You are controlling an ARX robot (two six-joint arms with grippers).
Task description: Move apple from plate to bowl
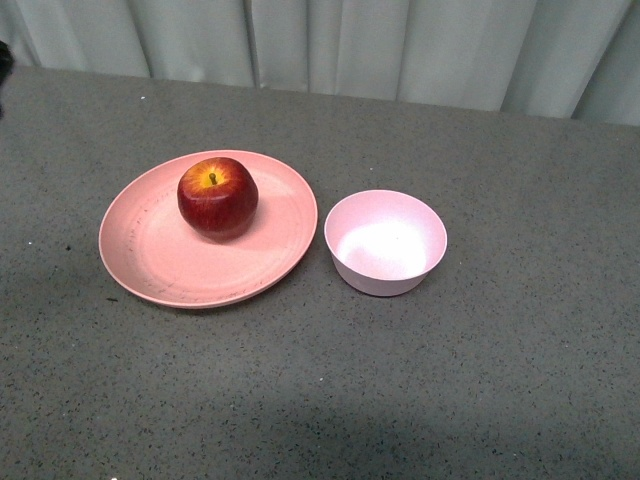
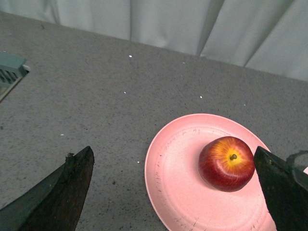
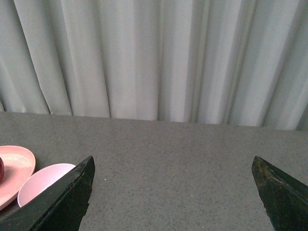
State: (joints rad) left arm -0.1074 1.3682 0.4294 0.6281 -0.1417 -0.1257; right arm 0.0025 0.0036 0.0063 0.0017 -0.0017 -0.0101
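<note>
Targeting apple (image 1: pixel 217 197) on plate (image 1: pixel 150 255); left gripper (image 2: pixel 172 153), right gripper (image 3: pixel 172 161) both spread, empty
We judge it firm and slippery; we clamp across its widest girth

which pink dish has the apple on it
The wide, shallow salmon plate holds the apple; the small, deep bowl beside it is empty.

My workplace looks like a lab test bench: a grey speckled tabletop (image 1: pixel 500 380) closed off behind by pale pleated curtains (image 1: pixel 400 50).
</note>
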